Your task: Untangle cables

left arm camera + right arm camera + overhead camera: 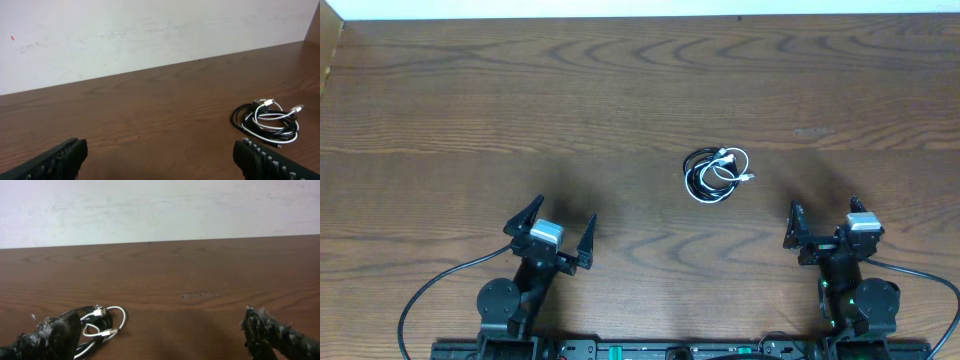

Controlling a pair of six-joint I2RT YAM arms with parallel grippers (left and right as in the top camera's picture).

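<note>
A tangled bundle of thin cables (716, 175), one white and the others black, lies coiled on the wooden table right of centre. It shows at the right in the left wrist view (267, 122) and at the lower left in the right wrist view (97, 325), partly behind a finger. My left gripper (552, 232) is open and empty near the front left, well left of the bundle. My right gripper (823, 224) is open and empty near the front right, to the right of and nearer than the bundle.
The brown wooden table (520, 110) ends at a white wall (150, 35) at the back. Thick black arm cables (430, 290) run along the front edge by the arm bases.
</note>
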